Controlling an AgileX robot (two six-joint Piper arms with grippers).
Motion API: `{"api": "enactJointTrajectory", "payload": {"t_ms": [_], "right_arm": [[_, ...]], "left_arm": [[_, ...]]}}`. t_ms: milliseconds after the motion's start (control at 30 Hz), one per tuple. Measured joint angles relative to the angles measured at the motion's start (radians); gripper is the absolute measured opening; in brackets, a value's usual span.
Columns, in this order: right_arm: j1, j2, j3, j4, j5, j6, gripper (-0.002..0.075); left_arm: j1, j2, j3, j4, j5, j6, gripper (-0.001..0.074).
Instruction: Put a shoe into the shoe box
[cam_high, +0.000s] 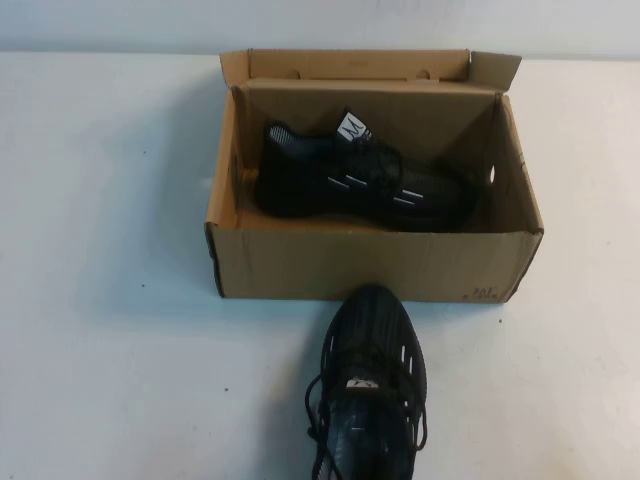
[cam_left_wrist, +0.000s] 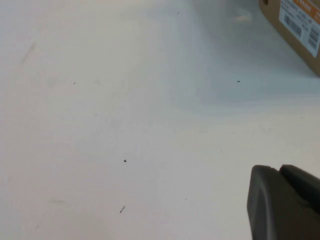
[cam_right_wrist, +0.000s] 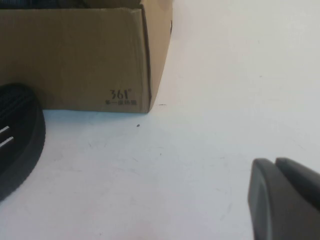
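- One shoe (cam_high: 365, 180) lies inside the shoe box (cam_high: 360, 262).
- Second shoe (cam_high: 370, 385) on table (cam_high: 110, 300), toe touching box front.
- Left gripper (cam_left_wrist: 282, 202) closed, empty, above bare table.
- Right gripper (cam_right_wrist: 282, 197) closed, empty, near box corner.

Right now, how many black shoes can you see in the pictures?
2. One shoe lies on its side inside the shoe box. The other shoe stands on the table in front of the box, toe toward it. Nothing suggests a hidden third.

Matt cardboard shoe box (cam_high: 350, 262); mesh shoe (cam_high: 365, 180)
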Motion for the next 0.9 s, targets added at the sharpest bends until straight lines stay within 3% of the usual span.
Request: {"api": "enactJointTrajectory", "payload": {"t_ms": [900], "right_arm": [[0.0, 0.0, 0.0, 0.0, 0.0, 0.0, -0.0016]], "left_arm": [[0.0, 0.0, 0.0, -0.03, -0.006, -0.006, -0.0001]]}}
